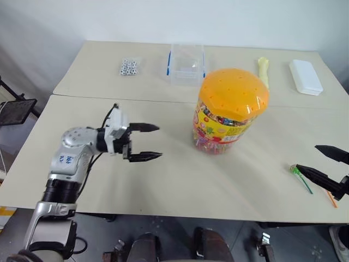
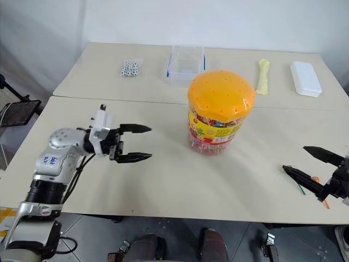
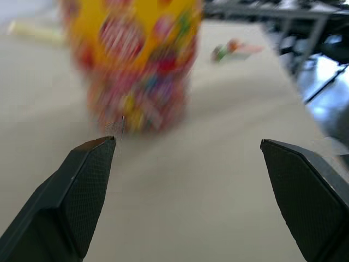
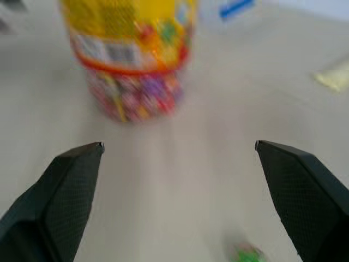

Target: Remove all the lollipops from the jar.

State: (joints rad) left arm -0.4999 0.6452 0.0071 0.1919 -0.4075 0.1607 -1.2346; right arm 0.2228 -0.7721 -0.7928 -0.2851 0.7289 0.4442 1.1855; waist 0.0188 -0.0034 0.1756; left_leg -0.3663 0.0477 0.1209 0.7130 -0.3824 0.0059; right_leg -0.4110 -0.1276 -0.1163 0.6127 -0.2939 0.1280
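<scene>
The jar [image 1: 232, 109] sits upright near the middle of the front table [image 1: 174, 185], a bit to the right of centre. It's a big clear plastic tub with a domed orange lid [image 1: 233, 90] dotted with little holes. A bright yellow and red label wraps its upper body, and under that you can see a jumble of colourful wrapped sweets through the plastic. The lid is on.

Over by the right front edge there's a green lollipop [image 1: 297, 170] lying on the tabletop, its thin green stick angling toward the edge. Just beside it is a thin orange stick [image 1: 331, 198], and I can't make out the head of that one.

The left gripper [image 1: 148, 142] hangs over the table to the left of the jar, well apart from it, pointing at it, fingers spread wide with nothing between them. The right gripper [image 1: 322, 162] is at the right edge, also spread wide and empty, its lower finger right by the green lollipop's head. Can't tell if it's actually touching.

On the back table: a clear box [image 1: 186, 65] with blue trim, a cluster of small white beads [image 1: 128, 67], a pale yellow lump [image 1: 264, 70] and a flat white case [image 1: 305, 77].
</scene>
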